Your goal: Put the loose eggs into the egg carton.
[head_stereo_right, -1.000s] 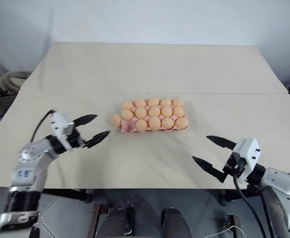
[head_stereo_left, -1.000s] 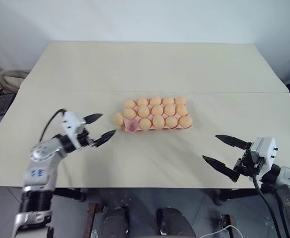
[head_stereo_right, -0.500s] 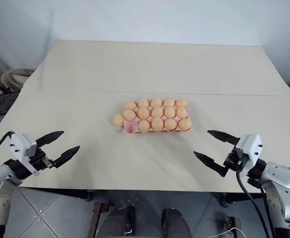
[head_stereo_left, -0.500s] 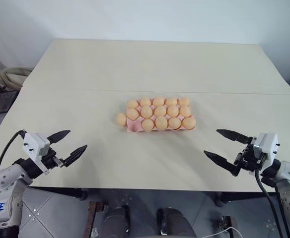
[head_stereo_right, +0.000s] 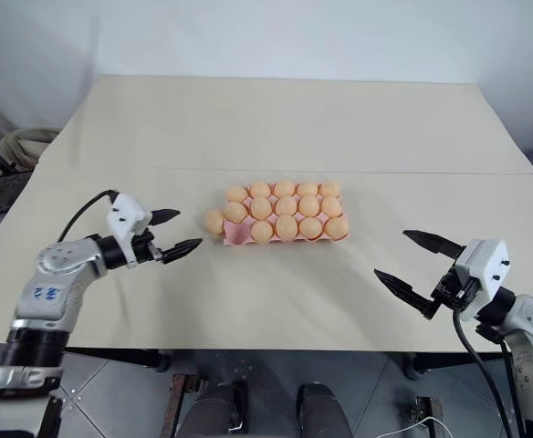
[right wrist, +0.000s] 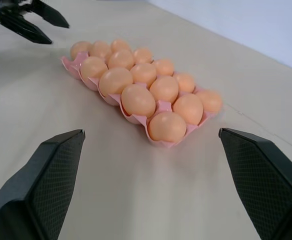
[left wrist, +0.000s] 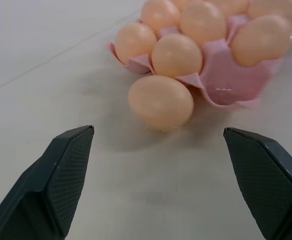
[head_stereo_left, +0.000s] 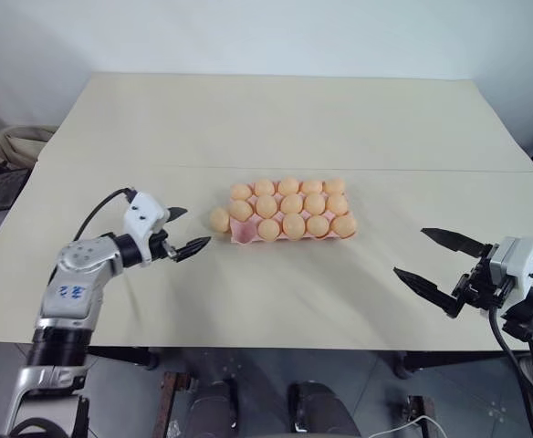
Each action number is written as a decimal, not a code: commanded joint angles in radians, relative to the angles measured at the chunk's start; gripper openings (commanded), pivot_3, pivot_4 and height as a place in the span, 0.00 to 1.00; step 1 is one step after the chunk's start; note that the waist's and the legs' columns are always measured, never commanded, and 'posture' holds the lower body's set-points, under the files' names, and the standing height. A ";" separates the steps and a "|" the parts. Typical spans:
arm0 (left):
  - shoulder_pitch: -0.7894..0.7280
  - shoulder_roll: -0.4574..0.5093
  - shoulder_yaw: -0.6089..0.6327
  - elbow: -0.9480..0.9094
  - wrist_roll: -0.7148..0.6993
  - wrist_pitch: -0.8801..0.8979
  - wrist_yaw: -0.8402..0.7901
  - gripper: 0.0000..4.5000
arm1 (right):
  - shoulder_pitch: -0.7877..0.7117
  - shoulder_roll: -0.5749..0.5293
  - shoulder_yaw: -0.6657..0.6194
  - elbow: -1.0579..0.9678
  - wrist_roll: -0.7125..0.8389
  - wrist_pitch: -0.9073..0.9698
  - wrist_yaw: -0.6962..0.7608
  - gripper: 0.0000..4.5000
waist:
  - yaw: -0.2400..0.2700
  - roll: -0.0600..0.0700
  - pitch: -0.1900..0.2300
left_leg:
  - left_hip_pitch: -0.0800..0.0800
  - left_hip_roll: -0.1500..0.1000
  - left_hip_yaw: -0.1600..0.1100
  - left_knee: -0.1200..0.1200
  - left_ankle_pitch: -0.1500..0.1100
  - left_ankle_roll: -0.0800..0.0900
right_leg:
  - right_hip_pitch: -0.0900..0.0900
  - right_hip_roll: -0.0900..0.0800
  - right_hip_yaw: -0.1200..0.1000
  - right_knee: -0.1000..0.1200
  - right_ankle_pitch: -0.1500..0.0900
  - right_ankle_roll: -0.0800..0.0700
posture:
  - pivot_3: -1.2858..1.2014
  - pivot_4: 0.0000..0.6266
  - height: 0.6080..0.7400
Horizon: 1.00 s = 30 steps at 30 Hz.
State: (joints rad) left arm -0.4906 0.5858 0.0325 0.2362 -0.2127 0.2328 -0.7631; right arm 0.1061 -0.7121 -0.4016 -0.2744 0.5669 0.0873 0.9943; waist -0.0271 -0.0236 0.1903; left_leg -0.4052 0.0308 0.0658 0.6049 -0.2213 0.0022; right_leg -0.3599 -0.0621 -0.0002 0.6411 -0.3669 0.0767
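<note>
The pink egg carton (head_stereo_left: pixel 245 235) lies mid-table, holding several orange-tan eggs (head_stereo_left: pixel 293 224); its near-left corner cup shows bare pink. One loose egg (head_stereo_left: pixel 218 219) rests on the table against the carton's left end. My left gripper (head_stereo_left: pixel 193 228) hovers open just left of that egg, empty. In the left wrist view the loose egg (left wrist: pixel 161 101) lies a little ahead, between the lines of the two fingers (left wrist: pixel 66 165). My right gripper (head_stereo_left: pixel 410 252) stands open and empty near the table's front right, well away from the carton (right wrist: pixel 158 142).
The beige table (head_stereo_left: pixel 276 119) has a seam running across it behind the carton. Its front edge lies just below the right gripper. A grey chair-like object (head_stereo_left: pixel 15 146) stands off the table's left side.
Half a second ago my left gripper was drawn back at the front-left edge; it has swung forward and right, close to the loose egg. The right gripper has moved a little to the right.
</note>
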 commanded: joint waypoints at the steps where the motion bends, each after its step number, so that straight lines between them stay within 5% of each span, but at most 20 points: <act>1: -0.075 -0.037 -0.025 0.100 0.039 -0.072 0.006 0.97 | 0.028 0.011 -0.032 -0.078 0.025 0.008 -0.031 1.00 | 0.001 0.000 0.000 | 0.000 0.000 0.000 0.001 0.000 0.000 | 0.000 0.000 0.000 0.001 0.000 0.000 | 0.52 0.24 1.00; 16: -0.277 -0.146 -0.075 0.508 0.127 -0.255 -0.020 0.97 | 0.045 0.011 0.061 -0.287 0.116 0.055 -0.008 1.00 | 0.003 -0.002 0.001 | 0.000 0.000 0.000 0.007 0.000 0.000 | 0.000 0.000 0.001 0.005 0.001 0.002 | 0.52 0.24 1.00; 24: -0.305 -0.159 -0.050 0.598 0.117 -0.301 -0.025 0.54 | 0.012 -0.010 0.067 -0.230 0.098 0.051 0.030 1.00 | 0.002 -0.002 0.001 | -0.001 0.000 0.000 0.008 0.000 0.001 | 0.000 0.000 0.000 0.005 0.001 0.002 | 0.52 0.24 1.00; 30: -0.188 -0.106 0.058 0.436 0.013 -0.317 -0.081 0.52 | 0.034 0.000 0.062 -0.216 0.082 0.050 0.026 1.00 | -0.003 -0.002 0.001 | -0.001 0.000 0.000 0.007 0.000 0.000 | 0.000 0.000 0.001 0.006 0.001 0.002 | 0.52 0.24 1.00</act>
State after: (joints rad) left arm -0.6880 0.4551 0.0474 0.7445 -0.1566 -0.0670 -0.8216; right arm 0.1353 -0.7106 -0.3205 -0.4807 0.6454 0.1473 1.0204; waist -0.0303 -0.0257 0.1913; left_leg -0.4058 0.0315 0.0657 0.6119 -0.2214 0.0024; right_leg -0.3602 -0.0617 0.0005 0.6466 -0.3660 0.0790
